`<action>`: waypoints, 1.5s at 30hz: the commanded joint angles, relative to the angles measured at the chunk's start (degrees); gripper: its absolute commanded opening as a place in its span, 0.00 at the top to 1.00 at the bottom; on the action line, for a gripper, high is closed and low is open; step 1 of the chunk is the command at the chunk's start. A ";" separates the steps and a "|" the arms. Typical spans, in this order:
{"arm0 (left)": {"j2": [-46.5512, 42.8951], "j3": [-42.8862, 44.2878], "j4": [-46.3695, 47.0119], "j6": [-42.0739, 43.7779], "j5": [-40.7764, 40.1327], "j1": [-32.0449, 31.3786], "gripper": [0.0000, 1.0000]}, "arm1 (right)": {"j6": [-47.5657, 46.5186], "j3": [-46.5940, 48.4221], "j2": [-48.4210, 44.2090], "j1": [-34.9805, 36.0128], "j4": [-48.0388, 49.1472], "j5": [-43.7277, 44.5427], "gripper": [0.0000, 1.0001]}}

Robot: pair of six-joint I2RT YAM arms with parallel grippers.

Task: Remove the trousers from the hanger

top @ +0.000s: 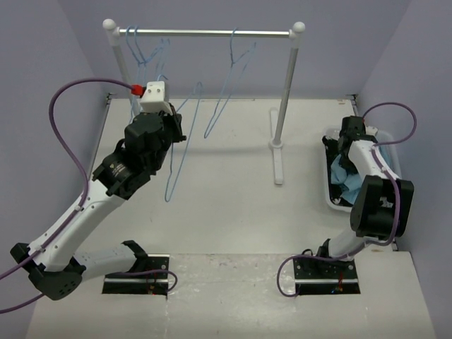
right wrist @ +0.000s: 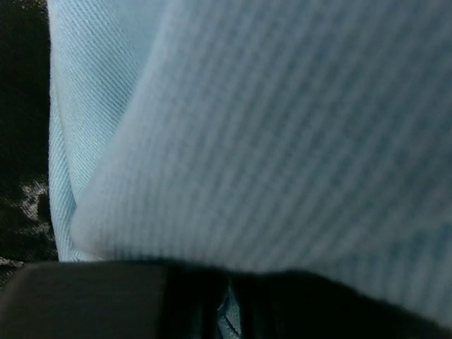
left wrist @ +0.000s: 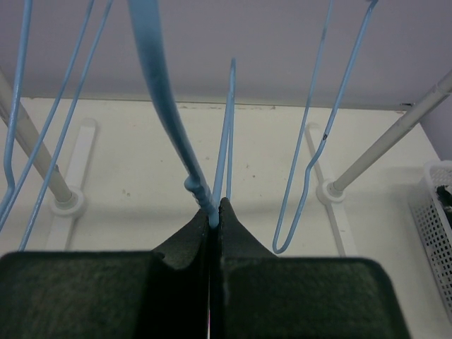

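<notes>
One hanger [left wrist: 173, 120] inside left hand [left wrist: 214, 212]

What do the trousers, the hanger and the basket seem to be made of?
The trousers: soft woven cloth, light blue and matte; fine diagonal ribs of the weave show close up.
The hanger: thin smooth pale-blue rod, perhaps coated wire or plastic; the look leaves it open.
The basket: white, probably plastic; its wall is a grid of small holes.

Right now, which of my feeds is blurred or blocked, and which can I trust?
Right wrist: trousers cloth fills the frame, soft and too close to focus. Left wrist: hanger wire nearest the lens smears wide; rack behind is sharp. Top external: even light, crisp, no glare.
</notes>
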 commanded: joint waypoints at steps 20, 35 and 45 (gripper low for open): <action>22.48 29.60 7.17 16.03 11.33 9.17 1.00 | -3.56 -1.26 -38.67 0.73 7.98 -37.56 0.01; 41.30 49.92 14.97 23.68 8.88 12.25 1.00 | -3.03 -4.25 -47.91 0.73 9.39 -39.42 0.01; 44.12 47.39 16.73 21.75 6.59 13.84 1.00 | -3.03 -4.26 -47.55 0.73 9.21 -38.19 0.01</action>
